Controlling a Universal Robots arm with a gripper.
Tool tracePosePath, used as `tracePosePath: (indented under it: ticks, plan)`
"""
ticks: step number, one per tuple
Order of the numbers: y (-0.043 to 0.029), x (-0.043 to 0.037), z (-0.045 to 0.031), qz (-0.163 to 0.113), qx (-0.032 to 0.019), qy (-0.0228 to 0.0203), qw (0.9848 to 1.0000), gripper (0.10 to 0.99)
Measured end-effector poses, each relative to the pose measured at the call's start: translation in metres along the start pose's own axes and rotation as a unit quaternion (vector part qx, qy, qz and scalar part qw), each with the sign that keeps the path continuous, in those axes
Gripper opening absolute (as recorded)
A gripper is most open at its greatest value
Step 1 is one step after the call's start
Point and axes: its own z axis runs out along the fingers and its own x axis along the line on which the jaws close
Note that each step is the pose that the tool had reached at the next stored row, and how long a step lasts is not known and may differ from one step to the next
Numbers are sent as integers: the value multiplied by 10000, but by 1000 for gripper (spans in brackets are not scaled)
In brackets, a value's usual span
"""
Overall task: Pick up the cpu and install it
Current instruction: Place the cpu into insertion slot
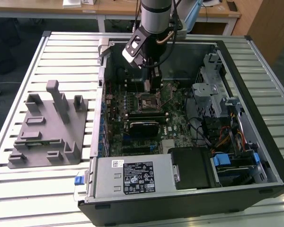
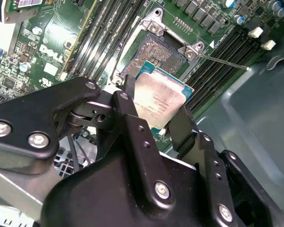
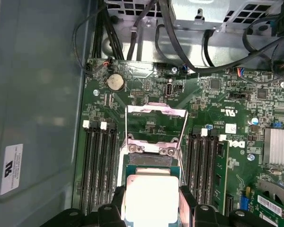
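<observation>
We find the hand (image 2: 156, 108) pinching the cpu (image 2: 162, 100) by two opposite edges, one of its black fingers (image 2: 132, 122) on each side. The chip is kept flat with its pale metal top turned up toward the wrist. We judge that this grip leaves the underside free and square to the board. The cpu hangs inside the computer case (image 1: 180, 210), just over the socket (image 2: 156, 49). As far as we can tell it is not seated.

The socket's retention frame (image 3: 155, 111) stands swung up and back, leaving the contact field bare to receive the chip. Memory slots (image 3: 99, 161) run along both sides of it on the green motherboard (image 1: 175, 125). The case lies on its side with the panel off, so the board faces upward and the arm (image 1: 156, 14) can come at it from above.

The worktop (image 1: 61, 52) is made of pale metal slats. The case takes up its middle and reaches toward the edge at the exterior view's right. The grey tray (image 1: 42, 137) with upright blocks sits well apart, near the edge at the exterior view's left. Behind the worktop's far edge we see pale wooden furniture (image 1: 132, 7) and a dark floor.
</observation>
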Motion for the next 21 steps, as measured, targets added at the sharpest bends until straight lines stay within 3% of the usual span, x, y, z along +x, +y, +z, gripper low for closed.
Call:
tracePosePath:
  ticks: [21]
  plan:
    - [-35,-5,251,115,-3,-6,9999,533]
